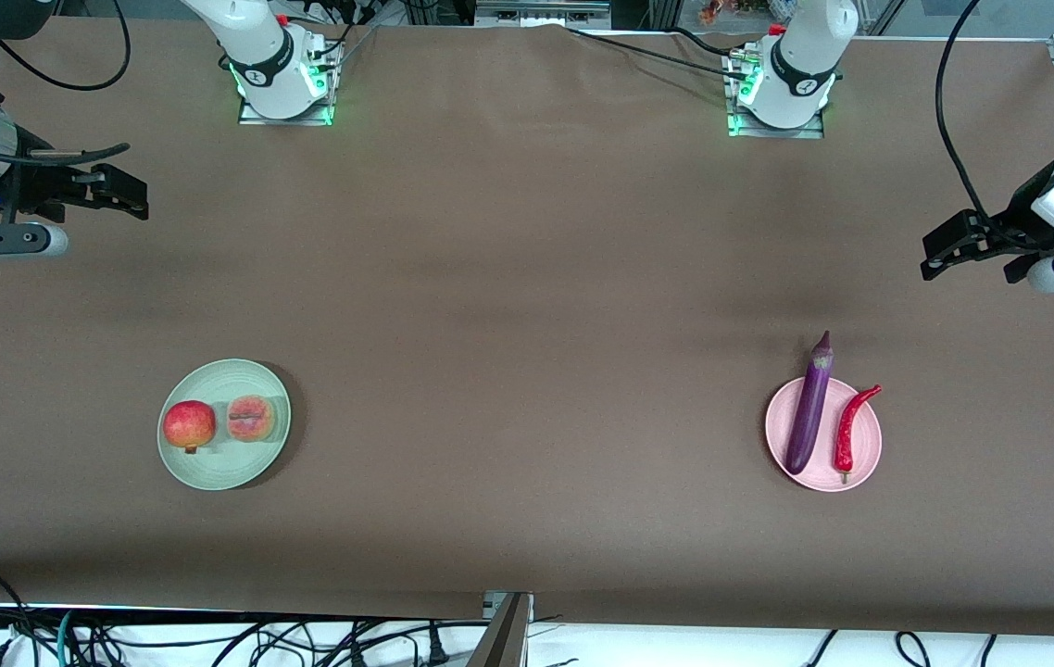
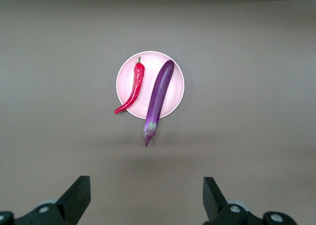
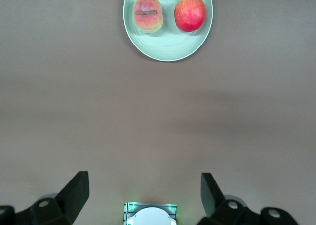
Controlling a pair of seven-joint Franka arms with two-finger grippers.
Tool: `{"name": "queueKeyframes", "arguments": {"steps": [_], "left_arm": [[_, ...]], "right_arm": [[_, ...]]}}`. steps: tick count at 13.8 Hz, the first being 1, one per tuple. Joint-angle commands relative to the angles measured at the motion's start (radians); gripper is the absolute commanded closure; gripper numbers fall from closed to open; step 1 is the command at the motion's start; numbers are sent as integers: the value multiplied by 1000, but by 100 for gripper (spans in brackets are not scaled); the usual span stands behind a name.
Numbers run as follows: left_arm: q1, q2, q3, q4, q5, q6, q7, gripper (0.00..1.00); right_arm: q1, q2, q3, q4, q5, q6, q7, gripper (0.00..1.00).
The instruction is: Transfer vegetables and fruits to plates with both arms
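a brown table cover [image 1: 527,306] fills the view, with black cables [image 1: 212,639] along its near edge.

2 plates [image 1: 223,468], 2 fruits [image 1: 189,425], 2 vegetables [image 1: 809,408].

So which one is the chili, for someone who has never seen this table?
Find the pink plate toward the left arm's end of the table. Two long vegetables lie on it side by side. The chili is the thinner, shorter, curved red one, beside the purple eggplant.
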Motion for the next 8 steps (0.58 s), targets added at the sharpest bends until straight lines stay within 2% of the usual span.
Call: {"name": "queueKeyframes", "arguments": {"steps": [1,8], "left_arm": [[-2,-1,-21,18,-3,-7,21,0],[12,-11,-15,18,-5,-37,21,0]], "right_arm": [[0,-8,4,-9,-5,6,5,0],[1,-8,4,-9,-5,6,5,0]]}}
